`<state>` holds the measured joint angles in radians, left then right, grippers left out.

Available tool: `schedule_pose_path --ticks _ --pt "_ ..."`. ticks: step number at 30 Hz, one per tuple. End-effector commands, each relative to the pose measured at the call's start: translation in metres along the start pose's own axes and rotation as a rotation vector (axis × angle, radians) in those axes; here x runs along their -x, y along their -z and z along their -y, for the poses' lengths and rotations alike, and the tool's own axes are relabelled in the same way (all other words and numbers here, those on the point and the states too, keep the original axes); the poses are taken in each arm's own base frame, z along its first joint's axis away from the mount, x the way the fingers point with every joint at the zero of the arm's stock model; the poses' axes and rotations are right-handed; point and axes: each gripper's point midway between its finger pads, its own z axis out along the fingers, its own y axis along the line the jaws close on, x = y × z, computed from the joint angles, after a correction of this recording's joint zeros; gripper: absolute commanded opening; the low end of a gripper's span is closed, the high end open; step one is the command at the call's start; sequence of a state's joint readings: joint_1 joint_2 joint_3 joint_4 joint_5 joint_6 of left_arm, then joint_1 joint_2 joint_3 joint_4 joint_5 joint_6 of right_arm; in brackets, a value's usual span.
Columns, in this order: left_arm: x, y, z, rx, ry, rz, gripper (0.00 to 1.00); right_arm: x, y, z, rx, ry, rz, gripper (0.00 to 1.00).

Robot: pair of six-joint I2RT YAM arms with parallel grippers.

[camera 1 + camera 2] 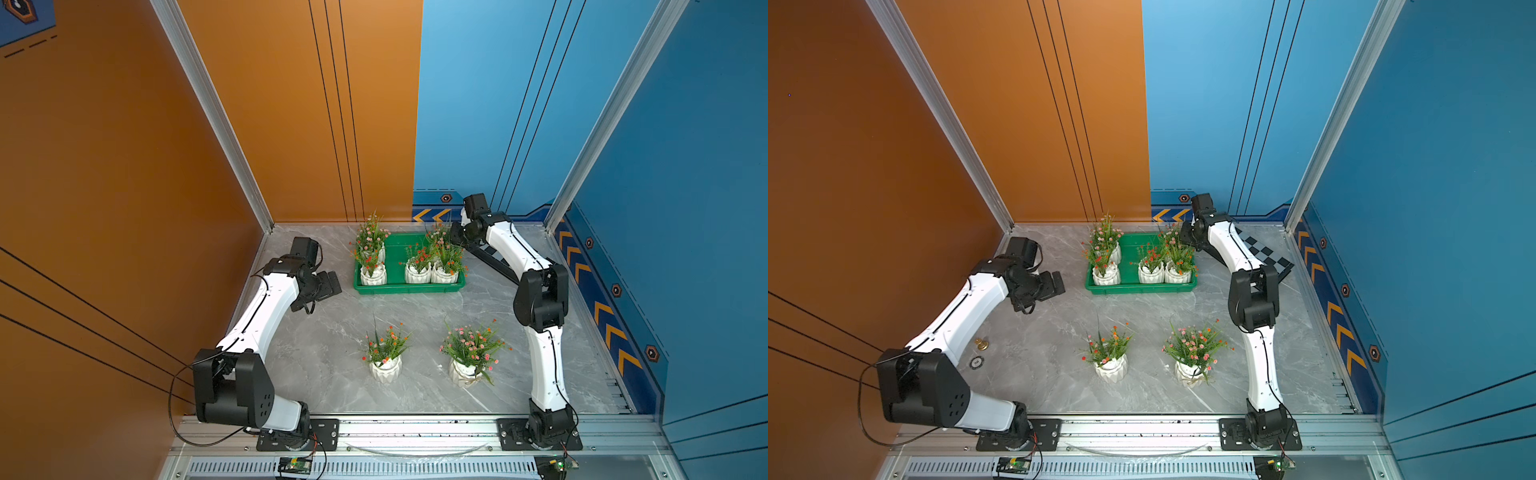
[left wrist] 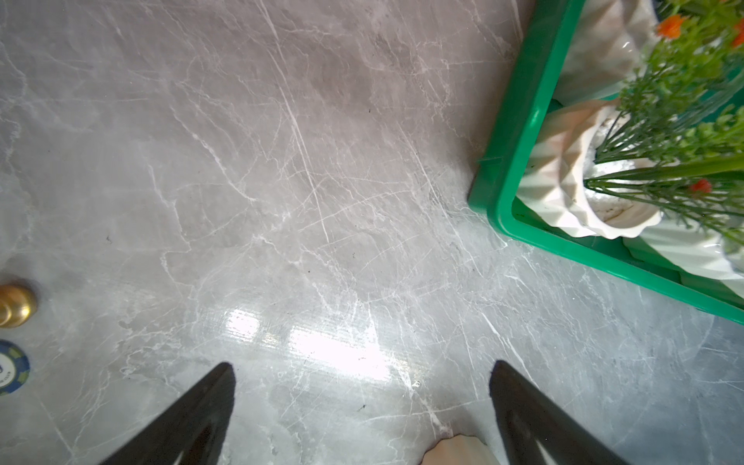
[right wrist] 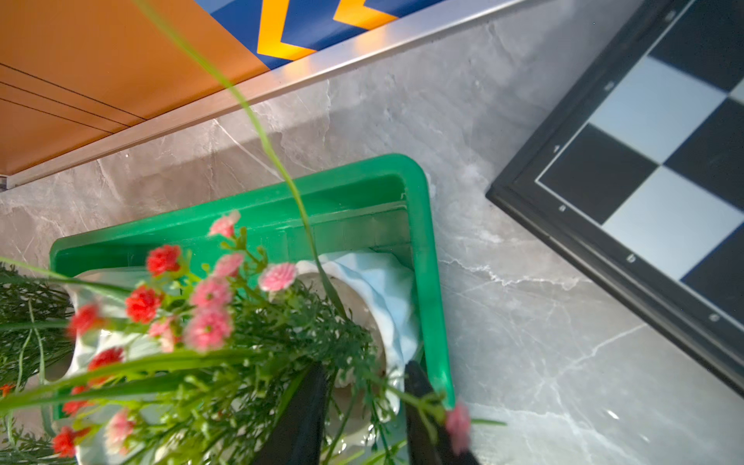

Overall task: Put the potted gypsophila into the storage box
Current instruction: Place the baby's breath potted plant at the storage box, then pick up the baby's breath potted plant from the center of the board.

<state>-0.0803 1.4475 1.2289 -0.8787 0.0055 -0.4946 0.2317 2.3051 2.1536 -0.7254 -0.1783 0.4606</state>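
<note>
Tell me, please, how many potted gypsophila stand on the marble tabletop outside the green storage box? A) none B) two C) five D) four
B: only the orange-flowered potted gypsophila and the pink-flowered potted gypsophila stand on the bare marble tabletop, nearer the arm bases than the storage box, which holds the other pots.

Not much to read tbh; chequered board [image 3: 644, 161] off to the side of the right gripper [image 3: 364, 366] has tiny white marks along its frame, one looks like a "b", rest blurry; poker chip [image 2: 10, 368] lettering unreadable.
</note>
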Motion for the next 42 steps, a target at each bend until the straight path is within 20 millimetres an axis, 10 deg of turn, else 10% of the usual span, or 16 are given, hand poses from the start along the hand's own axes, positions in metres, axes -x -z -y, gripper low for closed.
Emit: schedule_pose_path --ticks 1,21,25,42 --pt "0.004 0.013 0.005 -0.034 -0.010 0.029 0.99 0.018 0.026 -0.007 -0.003 0.017 0.064 0.39" --pt "-0.066 0.022 -0.023 -0.066 0.028 -0.040 0.99 0.031 0.122 0.020 0.007 -0.024 0.189 0.58" --pt "-0.089 0.017 -0.021 -0.075 0.034 -0.081 0.99 0.019 0.138 0.031 -0.020 -0.038 0.194 1.00" --pt "-0.184 0.011 0.030 -0.102 -0.167 -0.225 0.97 -0.080 0.153 0.075 -0.070 -0.067 0.097 1.00"
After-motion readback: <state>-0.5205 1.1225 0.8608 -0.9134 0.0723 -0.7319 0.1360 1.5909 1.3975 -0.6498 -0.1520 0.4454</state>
